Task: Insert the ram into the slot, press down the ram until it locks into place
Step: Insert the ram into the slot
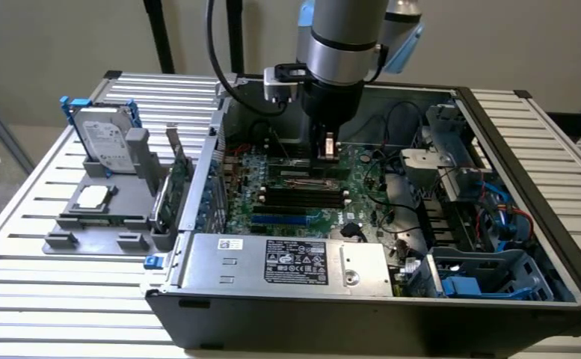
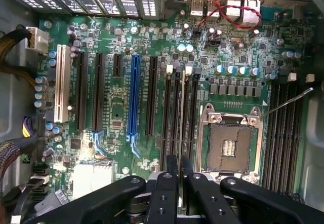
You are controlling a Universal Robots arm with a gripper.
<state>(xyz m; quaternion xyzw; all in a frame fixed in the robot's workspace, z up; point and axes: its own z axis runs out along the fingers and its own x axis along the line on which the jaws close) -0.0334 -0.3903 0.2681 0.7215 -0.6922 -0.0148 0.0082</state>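
Hanging inside an open computer case (image 1: 370,321), upper centre of the exterior view, the gripper (image 1: 326,153) is clenched on the ram (image 2: 181,127). The ram is held edge-on over the black memory slots (image 2: 167,112); whether it is seated is unclear. A silver processor socket (image 2: 230,145) crowds one side, and a blue slot (image 2: 134,97) lies on the other.

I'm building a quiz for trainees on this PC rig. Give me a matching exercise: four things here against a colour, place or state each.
1 hard drive
2 processor socket
3 expansion slot
4 pincer

a bright blue
b shut on the ram, over the black memory slots
c square metal frame on the motherboard
d outside the case, in the grey holder

Pairs: 1-d, 2-c, 3-a, 4-b
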